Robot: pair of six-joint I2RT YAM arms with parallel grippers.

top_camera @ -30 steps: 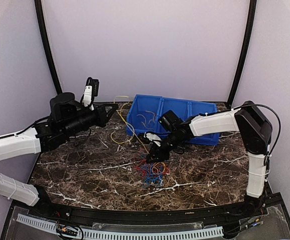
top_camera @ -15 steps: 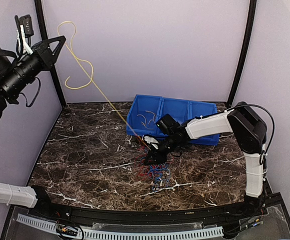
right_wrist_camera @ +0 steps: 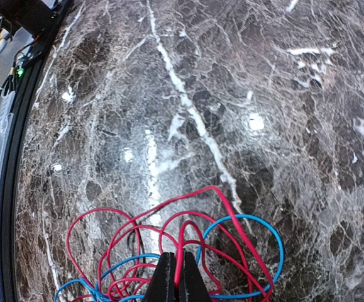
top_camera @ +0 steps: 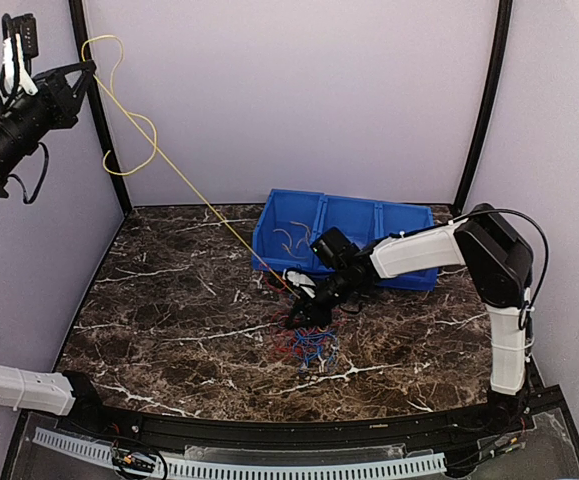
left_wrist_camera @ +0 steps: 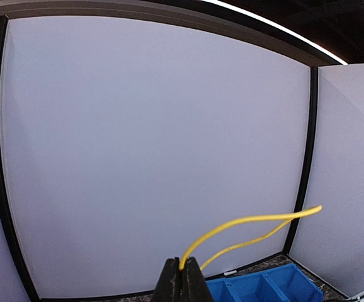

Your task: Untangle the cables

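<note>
A tangle of red and blue cables [top_camera: 307, 345] lies on the marble table just in front of the blue bin [top_camera: 349, 235]. A yellow cable [top_camera: 184, 186] runs taut from the tangle up to my left gripper [top_camera: 89, 66], which is raised high at the upper left and shut on its end; the free end loops below it. In the left wrist view the yellow cable [left_wrist_camera: 244, 221] is pinched between the shut jaws [left_wrist_camera: 183, 277]. My right gripper [top_camera: 297, 318] is down on the tangle, shut on a red cable [right_wrist_camera: 183, 248].
The blue bin holds a few loose wires [top_camera: 291, 238]. Black frame posts [top_camera: 97, 110] stand at the back corners, the left gripper close to the left one. A white cable duct [top_camera: 249, 466] runs along the table's near edge.
My left gripper has risen from well above the table to high at the upper left, pulling the yellow cable out of the tangle until taut. The right gripper has held the tangle down almost unmoved.
</note>
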